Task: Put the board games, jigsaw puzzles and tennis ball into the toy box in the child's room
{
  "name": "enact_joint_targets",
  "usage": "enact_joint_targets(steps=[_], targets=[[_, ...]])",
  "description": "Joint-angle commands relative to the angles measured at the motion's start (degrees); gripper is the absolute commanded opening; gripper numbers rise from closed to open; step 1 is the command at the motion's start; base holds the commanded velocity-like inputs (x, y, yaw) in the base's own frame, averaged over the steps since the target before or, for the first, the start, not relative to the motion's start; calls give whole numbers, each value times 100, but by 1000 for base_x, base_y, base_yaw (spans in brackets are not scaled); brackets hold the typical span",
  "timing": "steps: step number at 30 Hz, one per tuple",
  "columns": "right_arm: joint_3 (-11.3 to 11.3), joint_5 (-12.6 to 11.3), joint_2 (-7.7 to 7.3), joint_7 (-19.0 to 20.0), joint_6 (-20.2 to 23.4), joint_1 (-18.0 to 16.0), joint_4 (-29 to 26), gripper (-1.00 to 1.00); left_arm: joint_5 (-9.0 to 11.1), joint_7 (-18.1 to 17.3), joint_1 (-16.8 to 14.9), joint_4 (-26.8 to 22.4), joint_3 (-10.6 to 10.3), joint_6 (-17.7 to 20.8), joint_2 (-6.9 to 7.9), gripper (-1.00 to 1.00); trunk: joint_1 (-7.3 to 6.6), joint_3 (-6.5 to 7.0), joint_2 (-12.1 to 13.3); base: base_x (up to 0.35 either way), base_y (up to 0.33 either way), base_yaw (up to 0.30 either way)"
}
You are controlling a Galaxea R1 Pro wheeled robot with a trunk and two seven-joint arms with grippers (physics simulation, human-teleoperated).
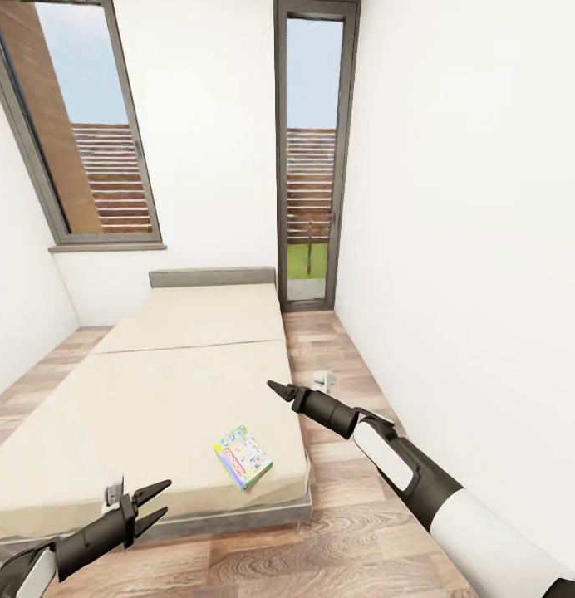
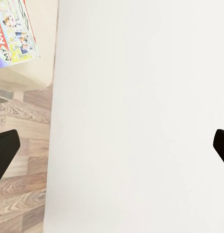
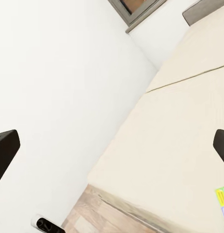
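A colourful flat board game (image 1: pixel 242 457) with a red banner lies on the beige mattress of the bed (image 1: pixel 154 390), near its front right corner. My left gripper (image 1: pixel 164 498) hovers open at the bed's front edge, left of the box and empty. The right gripper (image 1: pixel 275 389) is open and empty over the bed's right edge, beyond the box. In the left wrist view the board game (image 2: pixel 14 34) sits on the mattress corner, off to one side of the spread fingertips (image 2: pixel 5 150). The table, toy box, jigsaw puzzles and tennis ball are out of view.
A white wall (image 1: pixel 470 249) runs close along the right, leaving a strip of wood floor (image 1: pixel 337 498) beside the bed. A small pale camera on my right gripper shows above that floor. Another small pale thing (image 1: pixel 113 492) is part of my left gripper. Windows sit behind the bed.
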Motion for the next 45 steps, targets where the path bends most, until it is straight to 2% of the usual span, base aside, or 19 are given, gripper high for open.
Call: enact_joint_targets(steps=[1, 7, 13, 22, 32, 40, 45], targets=[[12, -62, -7, 4, 24, -6, -2, 100, 21, -22, -4, 3, 11, 49, 0, 100, 22, -24, -45, 0, 0, 0], [12, -63, -2, 6, 22, -4, -2, 100, 170, -46, -4, 20, 17, 54, -6, 100, 154, -132, -286, 0, 0, 0], [4, -56, -1, 7, 22, 158, -2, 100, 292, -51, -4, 23, 19, 57, -5, 100, 286, -240, -526, 0, 0, 0], [-22, -60, -9, 15, 22, 203, -2, 100, 311, -11, -4, 31, 18, 56, -13, 100, 484, -401, -887, 0, 0, 0], [-149, -64, -18, 24, 30, 213, -2, 100, 297, 51, -4, 32, 22, 45, -24, 100, 703, -581, -1288, 0, 0, 0], [-167, -74, -63, 44, 31, 221, -2, 100, 300, 59, -4, 37, 25, 36, -115, 100, 879, -725, -1609, 0, 0, 0], [-170, -134, -88, 103, 31, 222, -2, 100, 314, 53, -4, 53, 27, 50, -124, 100, 989, -814, -1810, 0, 0, 0]])
